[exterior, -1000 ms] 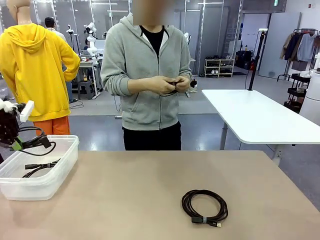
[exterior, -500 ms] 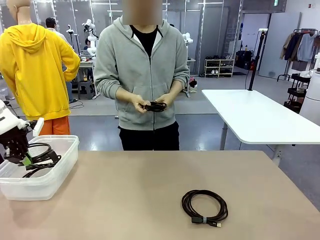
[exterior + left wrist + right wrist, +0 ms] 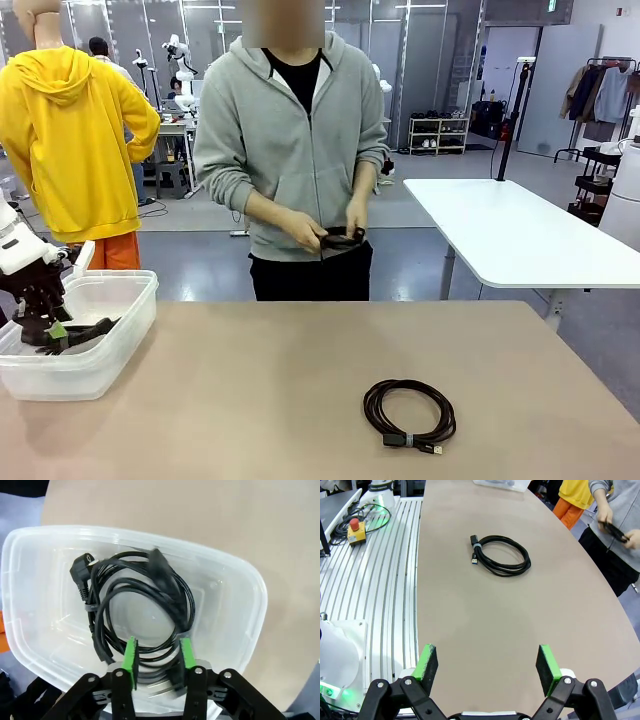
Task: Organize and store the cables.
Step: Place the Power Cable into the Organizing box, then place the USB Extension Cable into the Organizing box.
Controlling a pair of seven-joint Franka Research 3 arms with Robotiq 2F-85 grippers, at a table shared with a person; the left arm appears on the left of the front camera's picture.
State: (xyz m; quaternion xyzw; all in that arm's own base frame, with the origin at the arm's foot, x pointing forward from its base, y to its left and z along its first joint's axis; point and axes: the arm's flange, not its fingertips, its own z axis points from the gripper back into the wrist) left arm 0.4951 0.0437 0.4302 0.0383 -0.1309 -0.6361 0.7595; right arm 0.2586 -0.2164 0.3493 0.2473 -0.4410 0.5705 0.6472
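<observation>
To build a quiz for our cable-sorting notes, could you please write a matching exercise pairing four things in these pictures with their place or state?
Column one:
1. loose coiled cable
2. bundled cable with the angled plug
3. small dark cable
4. right gripper

Column two:
A. in the person's hands
B. open, above the table
C. lying on the bare table
D. inside the clear tub

Pairs: 1-C, 2-D, 3-A, 4-B.
</observation>
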